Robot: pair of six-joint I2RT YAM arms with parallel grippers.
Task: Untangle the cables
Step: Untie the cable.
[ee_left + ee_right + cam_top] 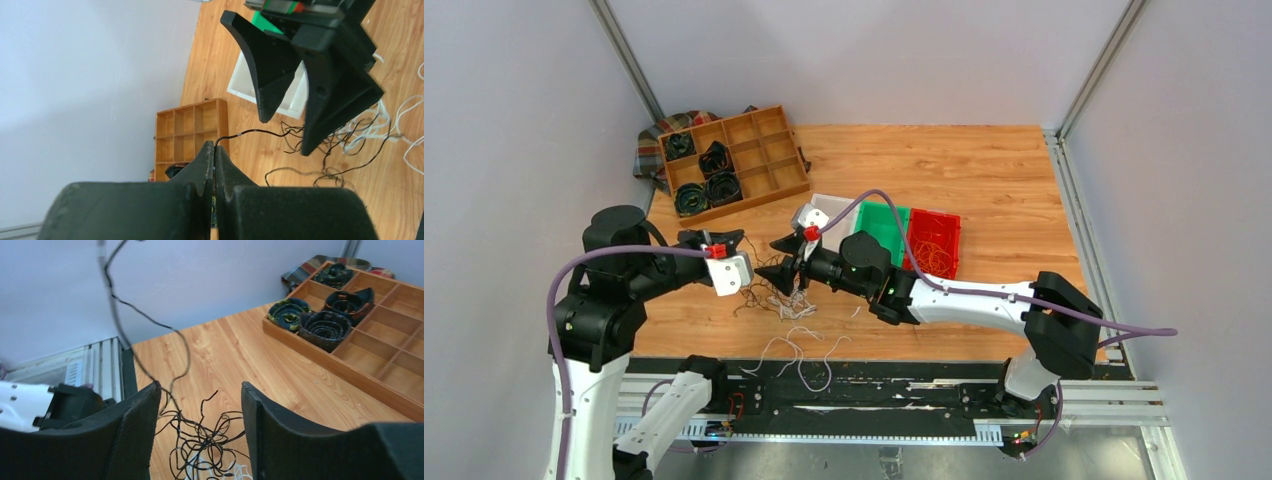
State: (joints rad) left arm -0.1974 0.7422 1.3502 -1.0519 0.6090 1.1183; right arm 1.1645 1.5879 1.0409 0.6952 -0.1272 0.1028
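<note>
Cables (786,297) lie knotted; my left gripper (214,150) pinches one black strand (260,131), raised off the rest. Right gripper (200,385) hangs spread above them; next I'd pin the rest and pull.

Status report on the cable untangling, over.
Left gripper shut on one black cable. Right gripper open over the tangle. White cables mixed in.

Left arm (594,310): black joint housings, white lower links. Right arm (969,298): white forearm, black elbow and wrist blocks. Purple hose (619,253) runs along each. Red tab (715,250) at each wrist. Right gripper (200,390) fingers (135,430): black wedges, mesh-textured inner pads.
</note>
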